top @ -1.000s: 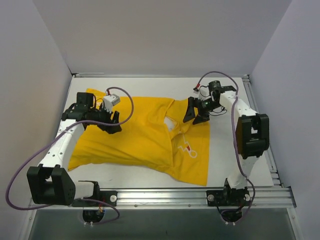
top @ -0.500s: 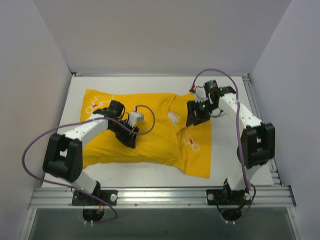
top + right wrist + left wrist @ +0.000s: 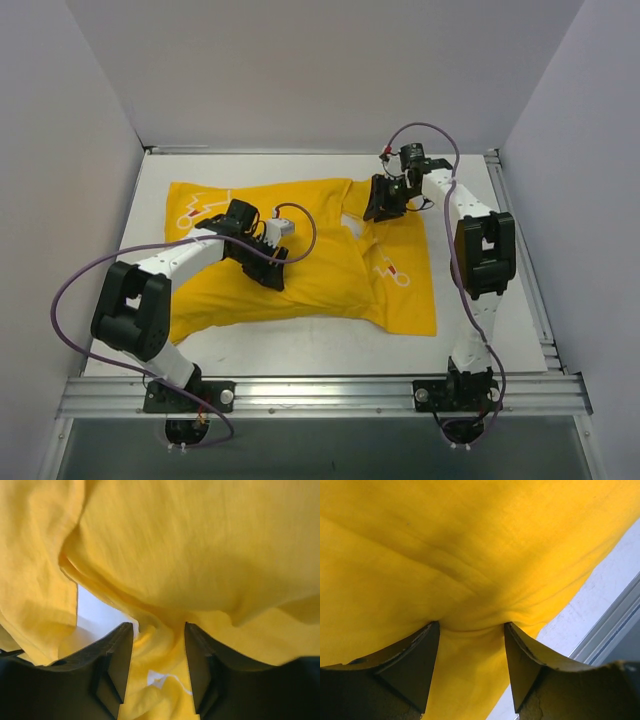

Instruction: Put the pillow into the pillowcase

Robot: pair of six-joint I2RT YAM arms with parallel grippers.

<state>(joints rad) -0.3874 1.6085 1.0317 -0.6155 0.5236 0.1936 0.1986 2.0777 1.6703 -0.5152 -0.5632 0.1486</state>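
Note:
The yellow pillowcase [image 3: 320, 285] lies rumpled across the table and bulges in the middle. Of the pillow I see only a small white patch [image 3: 347, 216] at the case's opening; the rest is hidden inside. My left gripper [image 3: 272, 268] is down on the bulge, its jaws part open around a fold of the pillowcase [image 3: 470, 580] that bunches between the left gripper's [image 3: 471, 625] fingers. My right gripper [image 3: 381, 205] is at the far edge of the opening. In the right wrist view, gathered pillowcase cloth [image 3: 200, 540] fills the gap of the right gripper [image 3: 159, 625].
A flat flap of the case with a white and red print [image 3: 392, 272] reaches toward the front right. A metal rail [image 3: 330, 392] runs along the near table edge. Grey walls stand close on three sides, and bare white table [image 3: 300, 345] shows in front.
My left gripper has moved from the case's left part toward its middle. The right gripper has begun to close on the opening's edge and moved toward the back, and the case has shifted with it.

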